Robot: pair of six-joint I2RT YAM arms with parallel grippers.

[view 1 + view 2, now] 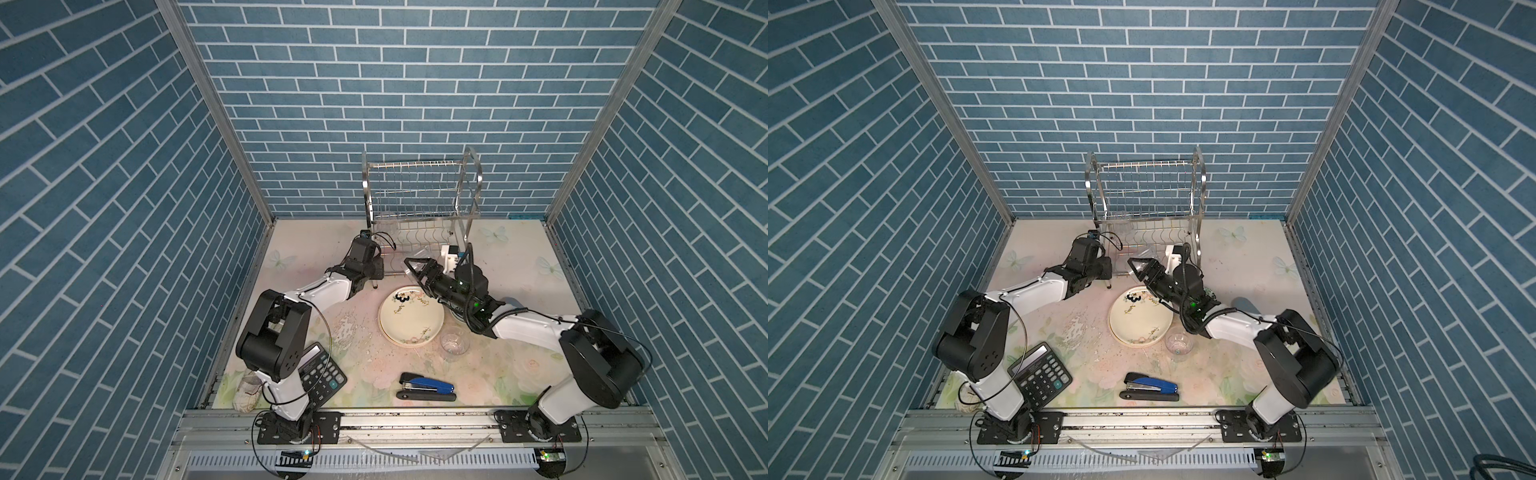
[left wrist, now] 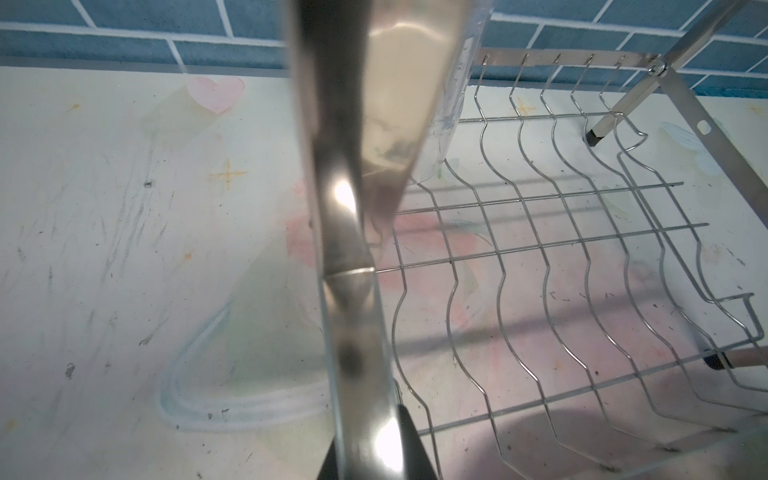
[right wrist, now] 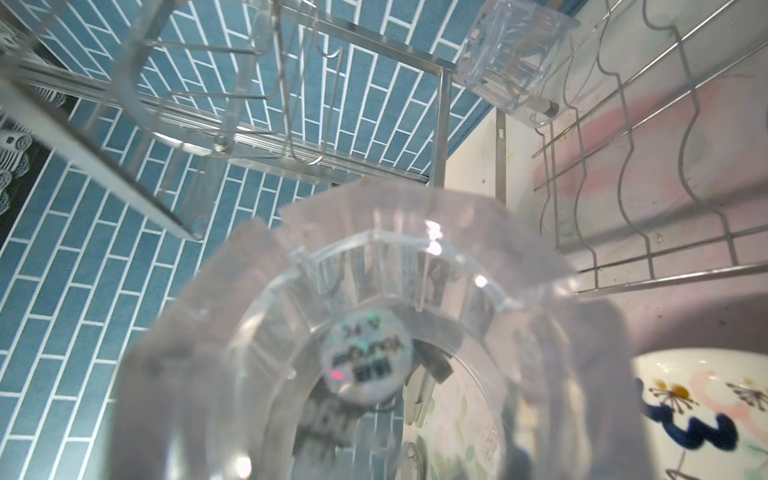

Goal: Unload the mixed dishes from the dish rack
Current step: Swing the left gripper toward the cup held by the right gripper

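The steel dish rack [image 1: 422,195] stands at the back, both tiers bare except for a clear tumbler [image 3: 511,54] lying at the far left of the lower shelf. My left gripper [image 1: 379,270] sits at the rack's front left leg [image 2: 353,291], a dark finger close on each side of the steel strip. My right gripper [image 1: 415,265] is in front of the lower shelf, shut on another clear tumbler [image 3: 374,332] that fills the right wrist view. Stacked plates, a cream floral one [image 1: 411,318] on top, lie on the table. Beside them stands one more tumbler [image 1: 454,343].
A black calculator [image 1: 322,374] lies under the left arm at the front left, with a crumpled rag [image 1: 247,390] beside it. A blue stapler [image 1: 426,386] lies front centre. A green-patterned dish edge [image 1: 1209,294] peeks from under the right arm. Blue brick walls close three sides.
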